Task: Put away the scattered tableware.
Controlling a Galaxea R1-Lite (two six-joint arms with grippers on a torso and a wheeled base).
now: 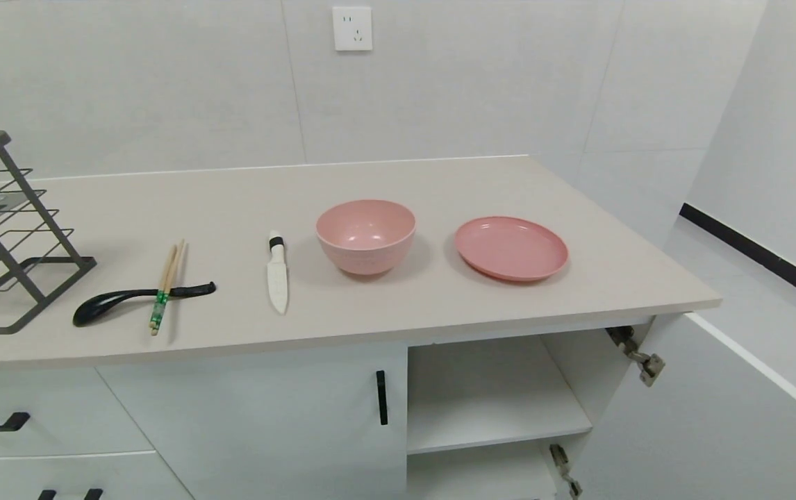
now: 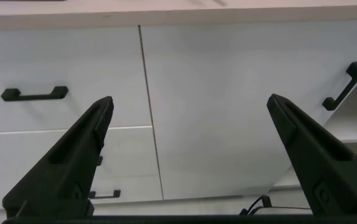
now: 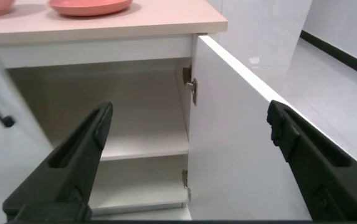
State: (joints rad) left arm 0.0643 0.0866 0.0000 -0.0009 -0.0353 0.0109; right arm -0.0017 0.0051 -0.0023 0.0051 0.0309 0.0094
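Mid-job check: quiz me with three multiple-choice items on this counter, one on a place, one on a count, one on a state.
1. What lies between the chopsticks and the pink bowl?
A) a fork
B) the white knife
C) a cup

2. How many pink dishes stand on the counter?
A) one
B) two
C) three

3. The cabinet door below the plate is:
A) open
B) shut
C) taken off

Answers:
1 B, the knife lies flat on the counter between the two.
2 B, only the bowl and the plate are pink.
3 A, the door is swung out on its hinges and the shelf inside shows.
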